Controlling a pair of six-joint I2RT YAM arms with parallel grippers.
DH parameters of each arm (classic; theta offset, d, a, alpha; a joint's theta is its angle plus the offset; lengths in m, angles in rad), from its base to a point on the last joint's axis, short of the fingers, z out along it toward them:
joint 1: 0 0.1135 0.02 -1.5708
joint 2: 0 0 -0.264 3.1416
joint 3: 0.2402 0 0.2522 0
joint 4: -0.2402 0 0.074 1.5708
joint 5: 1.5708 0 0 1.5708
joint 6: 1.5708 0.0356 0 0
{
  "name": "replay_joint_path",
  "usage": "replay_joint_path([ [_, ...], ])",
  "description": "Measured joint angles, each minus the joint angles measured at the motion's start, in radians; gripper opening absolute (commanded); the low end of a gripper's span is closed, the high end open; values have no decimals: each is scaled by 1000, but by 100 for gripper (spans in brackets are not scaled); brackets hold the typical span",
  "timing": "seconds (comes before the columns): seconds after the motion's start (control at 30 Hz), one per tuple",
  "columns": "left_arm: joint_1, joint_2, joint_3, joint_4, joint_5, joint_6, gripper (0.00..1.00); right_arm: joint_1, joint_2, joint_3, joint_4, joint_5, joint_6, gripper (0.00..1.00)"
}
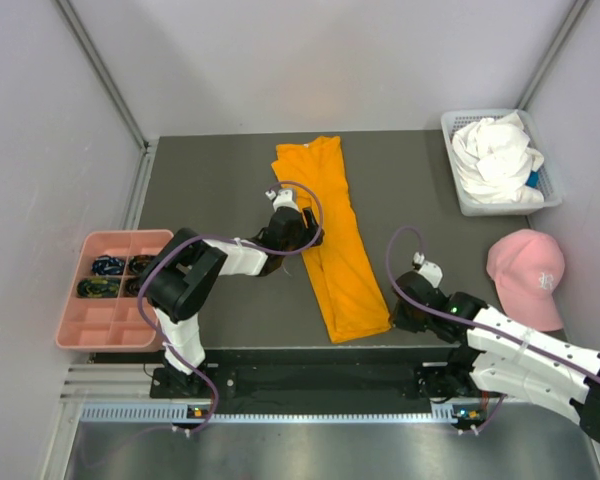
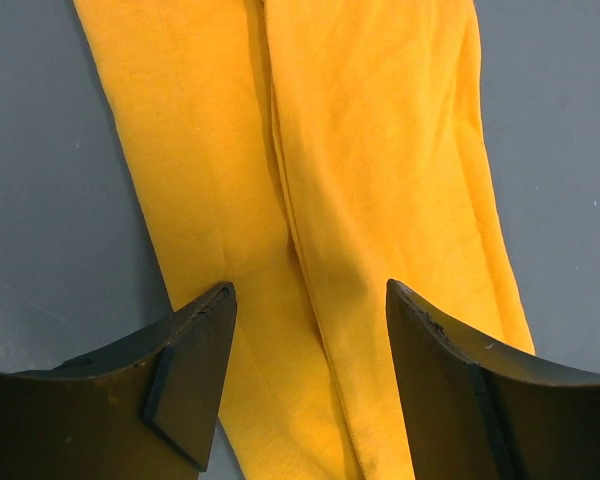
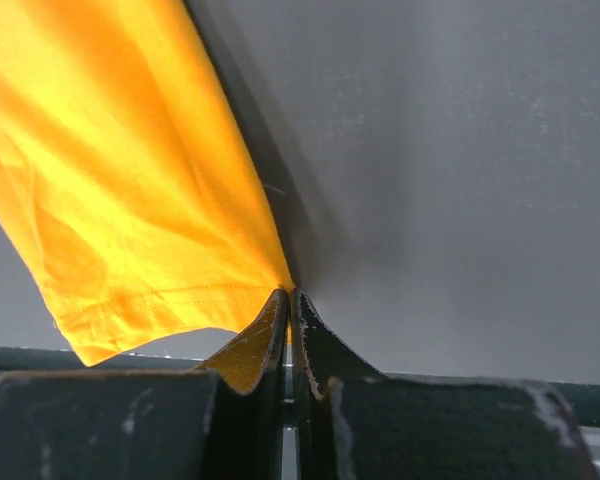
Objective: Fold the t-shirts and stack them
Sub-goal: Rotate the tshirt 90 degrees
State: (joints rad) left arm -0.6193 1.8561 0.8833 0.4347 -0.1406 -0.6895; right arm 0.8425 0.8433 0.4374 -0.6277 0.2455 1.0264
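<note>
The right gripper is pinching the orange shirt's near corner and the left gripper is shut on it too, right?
No. The left gripper is open, its jaws apart over the orange shirt, as the left wrist view shows. The right gripper does pinch the near corner.

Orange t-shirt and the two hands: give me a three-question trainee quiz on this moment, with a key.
1. True or false: the right hand is shut on a corner of the orange t-shirt.
2. Fill in: the left hand is over the orange t-shirt with its fingers ___.
3. Where is the white t-shirt? A: in the basket. B: in the left hand. C: under the orange t-shirt.
Key: 1 true; 2 open; 3 A.
</note>
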Motion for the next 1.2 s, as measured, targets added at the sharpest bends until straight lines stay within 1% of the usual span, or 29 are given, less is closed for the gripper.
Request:
replay_joint_path([
  [0.27, 1, 0, 0, 0, 0, 0, 67, 0, 0, 2, -48, 34, 26, 0],
  [0.73, 5, -2, 0, -2, 3, 1, 67, 0, 0, 3, -70, 43, 49, 1],
  [0.8, 6, -2, 0, -3, 3, 3, 67, 0, 0, 4, -71, 43, 50, 10],
  [0.83, 6, -2, 0, -3, 3, 3, 67, 0, 0, 4, -72, 43, 51, 24],
  [0.87, 7, -2, 0, -4, 3, 4, 67, 0, 0, 4, -73, 43, 51, 30],
  [0.9, 8, -2, 0, -5, 3, 4, 67, 0, 0, 4, -81, 42, 53, 39],
  [1.0, 10, -2, 0, -6, 3, 4, 68, 0, -5, 5, -116, 49, 52, 48],
  [1.1, 13, -12, 0, -23, 0, 8, 70, 0, -25, 6, -138, 65, 57, 51],
  [1.13, 14, -19, 0, -37, -3, 11, 73, 0, -37, 10, -149, 74, 56, 51],
  [1.2, 20, -43, -3, -80, -13, 16, 76, 0, -68, 18, -154, 94, 55, 53],
])
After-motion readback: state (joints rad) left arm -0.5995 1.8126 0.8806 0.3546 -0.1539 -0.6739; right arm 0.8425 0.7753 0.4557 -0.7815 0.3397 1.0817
